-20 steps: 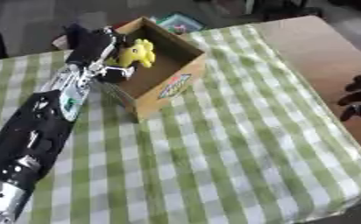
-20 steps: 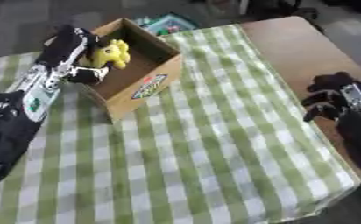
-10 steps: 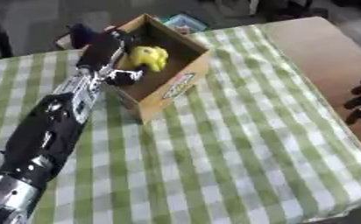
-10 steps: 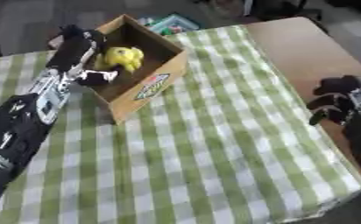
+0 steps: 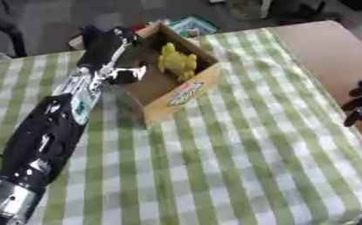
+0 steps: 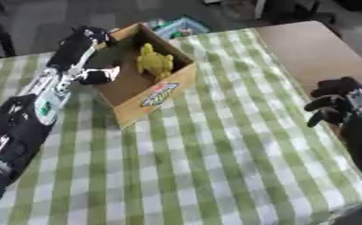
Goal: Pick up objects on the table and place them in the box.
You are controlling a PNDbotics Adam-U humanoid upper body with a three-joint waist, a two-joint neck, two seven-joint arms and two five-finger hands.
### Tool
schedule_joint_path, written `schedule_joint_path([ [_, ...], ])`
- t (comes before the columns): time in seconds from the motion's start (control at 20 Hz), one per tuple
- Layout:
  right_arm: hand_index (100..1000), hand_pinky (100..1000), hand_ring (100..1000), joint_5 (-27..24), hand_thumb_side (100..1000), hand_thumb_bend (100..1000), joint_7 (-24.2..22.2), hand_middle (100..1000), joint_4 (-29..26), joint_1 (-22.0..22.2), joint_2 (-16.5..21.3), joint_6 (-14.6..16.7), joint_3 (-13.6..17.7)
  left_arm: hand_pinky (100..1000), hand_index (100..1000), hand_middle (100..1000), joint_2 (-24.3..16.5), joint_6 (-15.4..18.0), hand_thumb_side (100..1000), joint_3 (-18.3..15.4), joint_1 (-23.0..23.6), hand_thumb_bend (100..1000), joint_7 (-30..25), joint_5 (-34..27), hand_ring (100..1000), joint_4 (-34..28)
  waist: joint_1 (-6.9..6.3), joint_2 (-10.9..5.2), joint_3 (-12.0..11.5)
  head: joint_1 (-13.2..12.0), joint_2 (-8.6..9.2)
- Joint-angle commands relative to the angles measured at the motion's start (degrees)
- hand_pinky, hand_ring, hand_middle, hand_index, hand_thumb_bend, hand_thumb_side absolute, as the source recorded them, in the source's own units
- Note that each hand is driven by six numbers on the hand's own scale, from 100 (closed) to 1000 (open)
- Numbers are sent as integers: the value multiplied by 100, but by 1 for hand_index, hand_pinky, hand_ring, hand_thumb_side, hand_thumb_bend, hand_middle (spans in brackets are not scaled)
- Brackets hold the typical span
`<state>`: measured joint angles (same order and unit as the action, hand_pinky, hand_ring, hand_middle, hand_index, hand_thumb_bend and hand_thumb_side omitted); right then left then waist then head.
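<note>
The yellow toy (image 6: 154,61) lies inside the box (image 6: 165,89), looking light and soft, best pinched at its body, while the left hand (image 5: 107,41) hovers empty, fingers relaxed.

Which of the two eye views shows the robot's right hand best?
The right eye view: the right hand shows whole there, fingers curled, over the bare table edge. The left eye view catches only its fingers at the frame's right border.
</note>
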<state>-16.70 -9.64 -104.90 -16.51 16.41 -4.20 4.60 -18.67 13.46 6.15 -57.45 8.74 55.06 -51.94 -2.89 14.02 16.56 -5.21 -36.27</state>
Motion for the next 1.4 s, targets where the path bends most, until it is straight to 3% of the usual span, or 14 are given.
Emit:
schedule_joint_path([
  [0.05, 688, 405, 558, 24, 661, 100, 20, 579, -51, 10, 64, -16, 64, 715, 677, 543, -226, 58, 205, 116, -9, 100, -108, -703, 846, -529, 51, -157, -107, 96, -81],
  [0.3, 688, 406, 558, 30, 660, 100, 78, 578, -37, 103, 80, -19, 129, 716, 654, 522, -595, -99, 338, 307, 499, 100, -382, -2472, 866, -1679, 83, -258, -525, 300, -194],
  [0.35, 688, 406, 558, 30, 661, 100, 92, 578, -36, 119, 85, -17, 144, 716, 644, 514, -676, -154, 397, 317, 646, 100, -425, -2883, 871, -1949, 91, -272, -609, 338, -212],
  [0.55, 688, 406, 558, 22, 663, 100, 153, 578, -37, 169, 96, -6, 199, 714, 628, 504, -1027, -441, 541, 196, 1506, 100, -393, -4621, 883, -3226, 125, -305, -946, 450, -261],
  [0.7, 688, 406, 558, 20, 666, 100, 185, 577, -40, 185, 84, -2, 228, 712, 627, 505, -1069, -569, 589, -43, 2243, 100, -293, -5570, 887, -4081, 154, -301, -1142, 493, -254],
  [1.0, 689, 405, 556, 42, 667, 100, 238, 576, -52, 213, 81, 16, 263, 713, 623, 503, -756, -740, 652, -510, 3335, 100, -33, -6198, 897, -4921, 209, -257, -1415, 460, -265],
  [1.4, 688, 402, 555, 145, 668, 100, 262, 574, -83, 252, 82, 59, 277, 709, 615, 496, -277, -777, 715, -778, 4016, 100, 242, -6290, 894, -5074, 247, -156, -1506, 390, -237],
])
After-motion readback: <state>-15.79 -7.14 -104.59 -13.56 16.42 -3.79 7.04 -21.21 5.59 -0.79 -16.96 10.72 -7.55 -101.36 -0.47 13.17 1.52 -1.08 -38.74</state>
